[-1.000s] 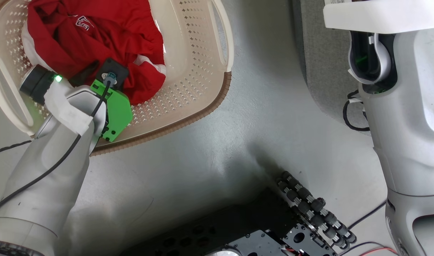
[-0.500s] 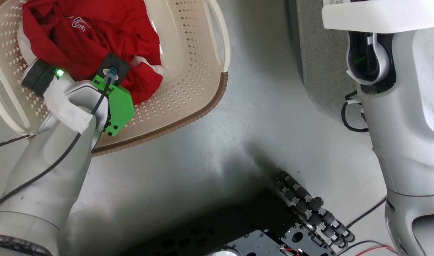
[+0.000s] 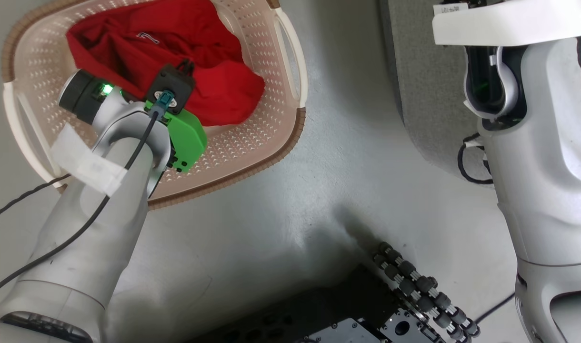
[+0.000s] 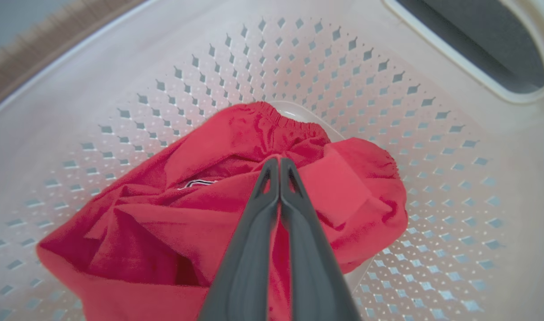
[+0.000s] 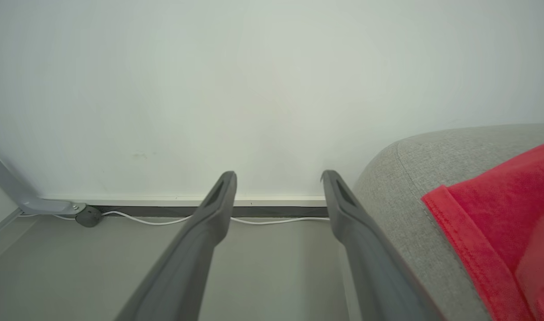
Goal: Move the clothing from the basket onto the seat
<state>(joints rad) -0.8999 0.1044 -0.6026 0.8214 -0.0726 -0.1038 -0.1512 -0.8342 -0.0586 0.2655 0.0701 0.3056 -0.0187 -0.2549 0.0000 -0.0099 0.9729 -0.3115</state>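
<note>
The step in hand is the lift out of the basket (image 3: 276, 124). The pull should go straight up until the hanging fabric clears the brown rim (image 3: 271, 158), then swing across toward the seat (image 3: 414, 76), slowly enough that the thin pinch does not slip and a snagged hem does not drag the light basket along. The left gripper (image 4: 279, 161) is clenched, its two dark fingers (image 4: 254, 232) pressed together, with a fold of the clothing (image 4: 200, 209) apparently caught between them lower down. The red heap lies crumpled on the basket's perforated bottom, and how many layers the pinch takes in cannot be told. The right gripper (image 5: 278, 178) stands spread wide and empty beside the seat's rounded edge, where another red piece (image 5: 499, 214) lies on the grey cushion
</note>
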